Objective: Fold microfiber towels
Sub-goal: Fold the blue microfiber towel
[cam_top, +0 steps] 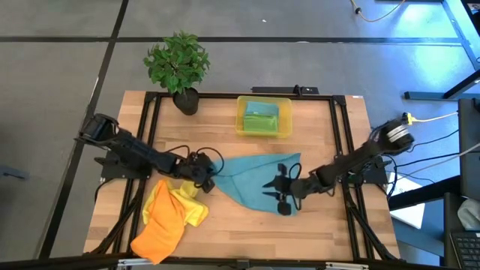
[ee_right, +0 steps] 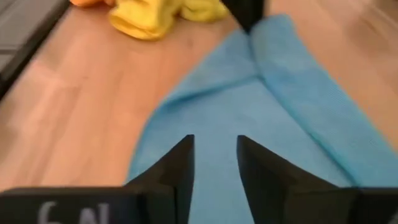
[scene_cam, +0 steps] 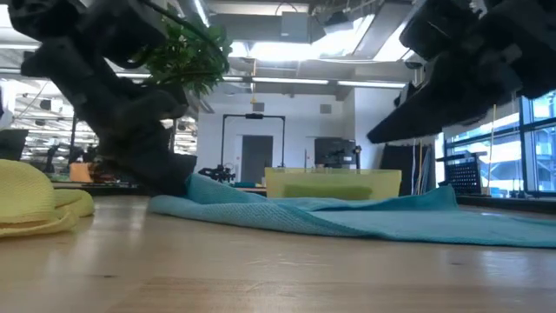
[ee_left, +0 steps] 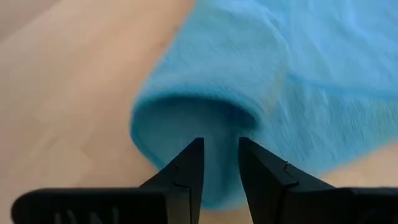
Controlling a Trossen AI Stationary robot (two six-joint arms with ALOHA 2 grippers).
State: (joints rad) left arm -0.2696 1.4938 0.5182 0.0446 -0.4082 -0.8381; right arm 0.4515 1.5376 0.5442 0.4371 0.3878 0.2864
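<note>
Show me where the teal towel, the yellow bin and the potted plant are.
teal towel [cam_top: 251, 178]: high view, middle of the spread cloth.
yellow bin [cam_top: 241, 114]: high view, its left rim.
potted plant [cam_top: 177, 61]: high view, on the leaves above the dark pot.

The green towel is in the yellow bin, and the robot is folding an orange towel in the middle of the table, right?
Not quite. The green towel is in the yellow bin, but the towel being folded mid-table is the teal-blue towel, not an orange one. The high view shows the orange towel lying aside near the table's front edge.
</note>
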